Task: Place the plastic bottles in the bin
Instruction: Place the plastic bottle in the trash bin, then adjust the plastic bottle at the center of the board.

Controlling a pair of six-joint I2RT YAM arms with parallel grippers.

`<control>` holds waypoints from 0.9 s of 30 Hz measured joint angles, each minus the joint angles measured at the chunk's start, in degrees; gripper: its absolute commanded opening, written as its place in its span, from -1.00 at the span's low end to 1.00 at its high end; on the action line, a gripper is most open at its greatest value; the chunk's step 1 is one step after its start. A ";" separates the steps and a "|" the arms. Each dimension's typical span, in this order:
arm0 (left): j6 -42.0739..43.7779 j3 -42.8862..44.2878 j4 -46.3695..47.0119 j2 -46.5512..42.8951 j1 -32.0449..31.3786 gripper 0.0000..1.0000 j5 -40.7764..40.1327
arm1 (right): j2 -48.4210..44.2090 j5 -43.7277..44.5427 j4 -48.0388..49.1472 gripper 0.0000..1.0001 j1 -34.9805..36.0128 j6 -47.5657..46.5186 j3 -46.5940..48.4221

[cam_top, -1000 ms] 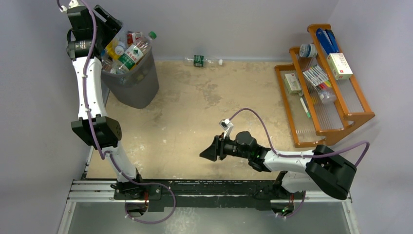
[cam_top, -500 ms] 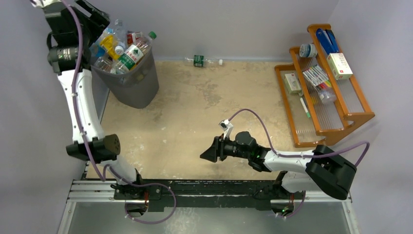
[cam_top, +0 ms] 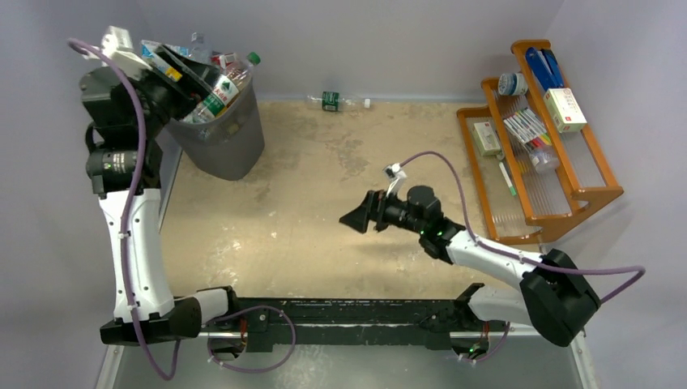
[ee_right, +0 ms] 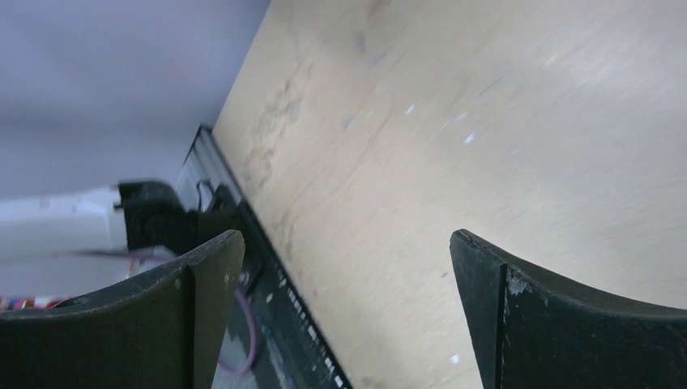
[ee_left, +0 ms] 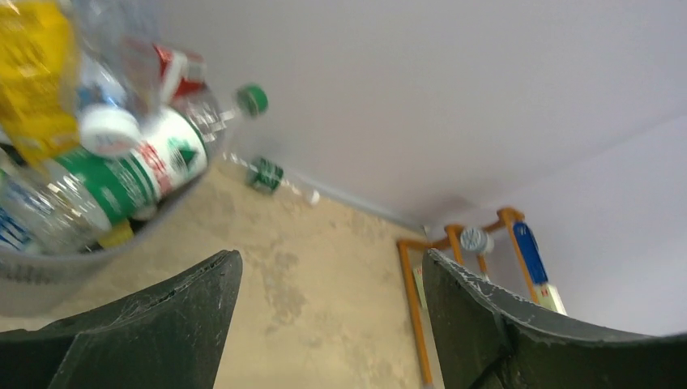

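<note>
One bottle (cam_top: pixel 330 100) by wall, bin (cam_top: pixel 223 144) partly hidden

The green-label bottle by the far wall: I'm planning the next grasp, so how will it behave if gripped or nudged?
The bottle lies on its side and looks round, so a nudge would probably roll it. Its clear body shows no coloured drink, so it is likely light. Thin plastic may dent under the jaws.
</note>
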 measured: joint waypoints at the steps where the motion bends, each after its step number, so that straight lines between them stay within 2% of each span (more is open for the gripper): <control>1: -0.11 -2.01 0.15 -0.61 -1.60 0.63 -0.11 | 0.09 -0.63 -0.92 0.96 -2.38 -0.76 0.98; 9: -0.09 -13.94 1.77 -1.55 -21.49 0.65 -6.54 | 5.77 -4.72 -9.31 0.72 -21.35 -9.77 16.85; 13: 0.15 -16.50 2.34 0.15 -32.87 0.65 -12.68 | 13.18 -7.89 -9.64 0.53 -30.49 -12.07 26.64; 17: 0.72 -18.36 5.70 4.68 -42.45 0.62 -19.04 | 22.84 -11.37 -8.57 0.43 -35.71 -12.15 35.47; 21: 0.87 -21.05 9.97 11.50 -46.14 0.60 -23.89 | 35.76 -14.91 -5.73 0.36 -37.46 -11.06 45.70; 27: 1.62 -20.41 14.82 25.83 -46.38 0.61 -33.24 | 57.27 -19.39 -1.49 0.36 -37.48 -6.97 63.87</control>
